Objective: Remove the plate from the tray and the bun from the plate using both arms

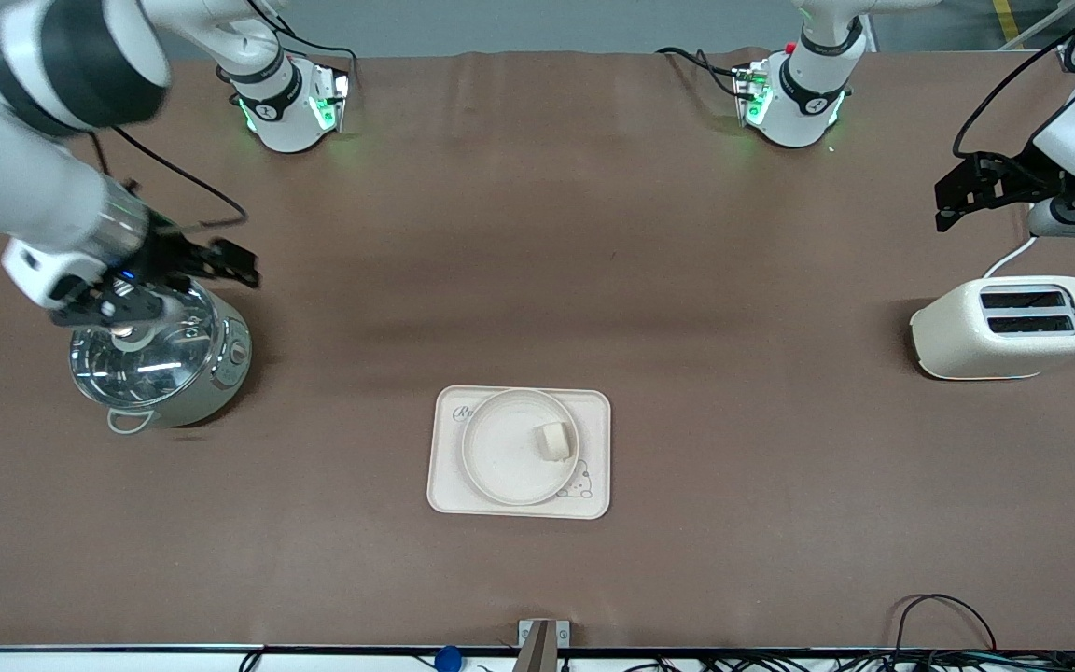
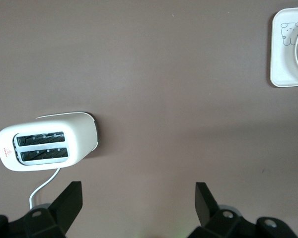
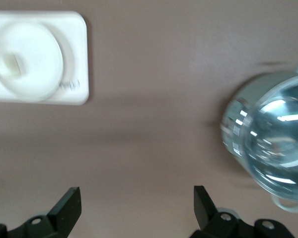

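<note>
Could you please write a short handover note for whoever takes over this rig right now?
Left gripper: open, empty, up in the air over the table near the toaster.
Right gripper: open, empty, over the glass-lidded pot.
Things: the bun lies on the plate, toward the left arm's end of it; the plate sits on the tray mid-table.
Done: nothing yet.
Left: lift the plate off the tray, take the bun off the plate.

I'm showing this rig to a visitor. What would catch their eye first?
The cream tray in mid-table, nearest the front camera, carries the round plate with the small bun on it. A shiny lidded pot stands toward the right arm's end, a white toaster toward the left arm's. The right gripper is over the pot, the left gripper above the toaster, fingers open.
</note>
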Robot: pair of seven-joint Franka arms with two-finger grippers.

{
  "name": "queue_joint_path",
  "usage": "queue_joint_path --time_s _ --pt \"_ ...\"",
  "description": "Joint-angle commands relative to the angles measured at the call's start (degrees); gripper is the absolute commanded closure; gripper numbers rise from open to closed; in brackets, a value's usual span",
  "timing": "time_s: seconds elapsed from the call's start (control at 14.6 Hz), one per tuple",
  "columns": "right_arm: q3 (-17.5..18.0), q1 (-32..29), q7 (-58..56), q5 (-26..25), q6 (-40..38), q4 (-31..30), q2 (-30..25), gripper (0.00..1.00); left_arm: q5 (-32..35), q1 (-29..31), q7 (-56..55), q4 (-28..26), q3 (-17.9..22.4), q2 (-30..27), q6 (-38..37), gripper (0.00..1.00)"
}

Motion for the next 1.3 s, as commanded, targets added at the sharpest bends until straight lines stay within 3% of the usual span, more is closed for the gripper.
queue_joint_path --time_s 0.0,0.55,0.82,1.03,1.23 --pt "-0.43 5.49 10.09 0.89 10.50 0.91 7.80 0.00 -0.70 0.04 0.76 0.56 0.22 -0.01 -0.28 0.00" --pt "-0.51 12.00 18.55 13.01 37.51 9.95 32.86 0.00 -0.61 0.04 0.84 0.64 0.22 0.34 -0.28 0.00" --pt "-0.60 16.04 24.43 12.84 38.41 18.46 41.82 0.03 -0.52 0.05 0.84 0.56 0.40 0.43 -0.28 0.00" --pt "-1.04 17.28 25.24 11.53 38.67 21.65 45.09 0.09 -0.52 0.13 0.84 0.56 0.49 0.43 -0.28 0.00" --pt "-0.87 16.49 24.10 4.25 39.37 21.31 45.80 0.18 -0.52 0.13 0.84 0.64 0.49 0.43 -0.28 0.00"
